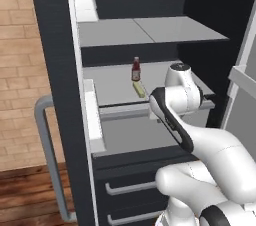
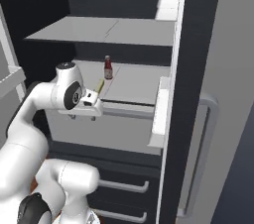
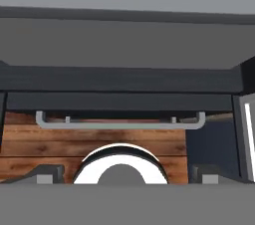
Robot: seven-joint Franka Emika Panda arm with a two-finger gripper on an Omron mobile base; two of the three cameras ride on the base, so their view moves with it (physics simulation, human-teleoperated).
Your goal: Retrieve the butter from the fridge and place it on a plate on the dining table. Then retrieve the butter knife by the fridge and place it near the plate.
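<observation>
You have the fridge (image 1: pixel 55 45) standing open, and the butter (image 1: pixel 139 89) lies flat on its middle shelf (image 1: pixel 115 87), just in front of a small red bottle (image 1: pixel 135 69). Your end effector (image 2: pixel 84 116) hangs at the front lip of that shelf, pointing downward, so the butter sits above and behind it, near but apart. In the hand view you look down past a grey drawer handle (image 3: pixel 119 122) to the wood floor (image 3: pixel 60 144). Its jaws stand fully apart and hold nothing

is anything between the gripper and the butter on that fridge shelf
Nothing visible blocks it. The butter lies in the open near the shelf's front edge; the red bottle stands behind it. The open gripper points down at the drawers.
</observation>
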